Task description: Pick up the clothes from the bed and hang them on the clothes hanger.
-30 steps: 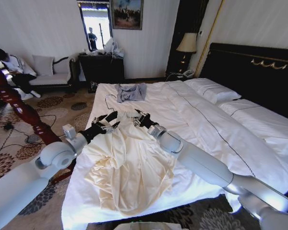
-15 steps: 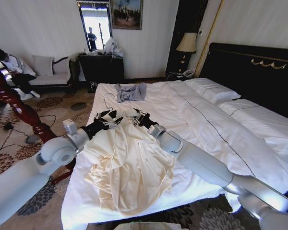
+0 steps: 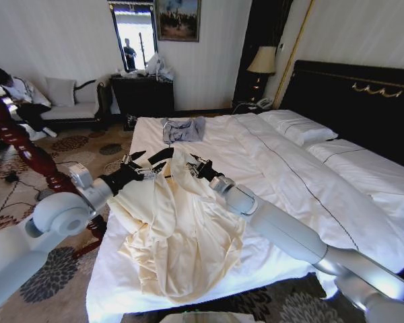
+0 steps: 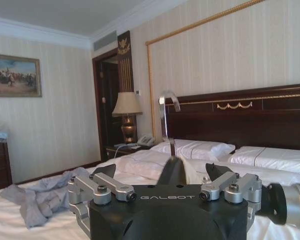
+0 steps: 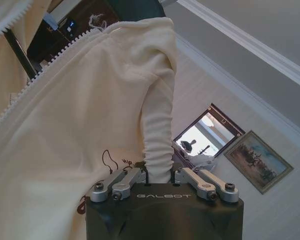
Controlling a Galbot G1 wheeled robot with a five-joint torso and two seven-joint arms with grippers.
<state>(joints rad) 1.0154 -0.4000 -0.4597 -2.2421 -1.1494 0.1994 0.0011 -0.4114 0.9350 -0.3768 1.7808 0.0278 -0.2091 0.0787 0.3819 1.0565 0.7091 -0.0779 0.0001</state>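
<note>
The cream clothes [image 3: 178,235] lie heaped on the near left part of the bed [image 3: 289,168], their collar pulled up into a peak. My left gripper [image 3: 141,169] is open at the black clothes hanger [image 3: 160,155], just left of that peak. In the left wrist view the clothes hanger [image 4: 171,167] rises from between the fingers of the left gripper [image 4: 171,181], its metal hook uppermost. My right gripper [image 3: 197,165] is shut on the collar from the right. In the right wrist view the right gripper [image 5: 158,176] pinches a fold of the clothes [image 5: 90,115].
A small grey-blue garment [image 3: 184,129] lies farther up the bed. A thick reddish-brown pole [image 3: 27,151] stands left of the bed beside my left arm. Pillows [image 3: 303,128] and a black headboard [image 3: 363,101] are at the right. A lamp [image 3: 262,60] and dresser [image 3: 143,94] stand behind.
My left gripper has moved left and up. The garment's collar has risen from flat into a peak between the two grippers. The right gripper has barely shifted.
</note>
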